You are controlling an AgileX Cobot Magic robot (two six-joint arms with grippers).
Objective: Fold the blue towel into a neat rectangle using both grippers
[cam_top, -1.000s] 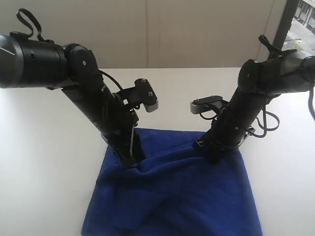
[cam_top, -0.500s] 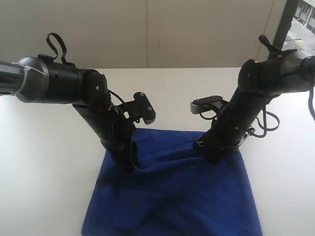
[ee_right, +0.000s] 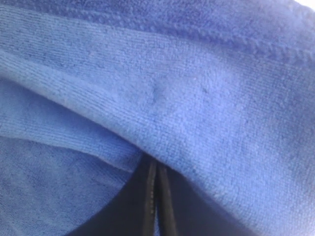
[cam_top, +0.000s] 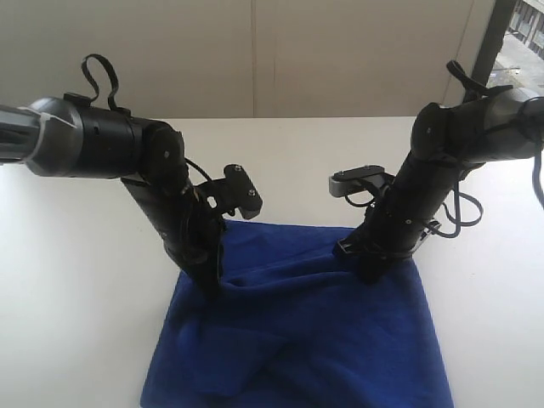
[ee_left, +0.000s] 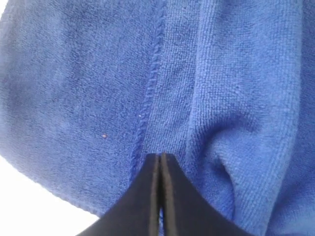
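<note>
The left gripper (ee_left: pixel 161 157) is clenched, jaws pressed together at a stitched hem of the deep royal-blue fuzzy microfibre towel (cam_top: pixel 306 340). The right gripper (ee_right: pixel 156 169) is clenched too, its tips tucked under a fold. The left pinches cloth; whether the right does I cannot tell. The towel lies rumpled at lower centre on a white table (cam_top: pixel 76 297), with a pale wall (cam_top: pixel 255 59) behind. Since 1 second ago the left arm has shifted leftward and its jaws have closed; the right arm has stayed put.

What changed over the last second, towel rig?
Left pincer closed on the far hem of the blue towel; the left arm shifted slightly left in the exterior view. Right pincer stayed clamped on the towel, right arm unmoved; towel lies much as before.
</note>
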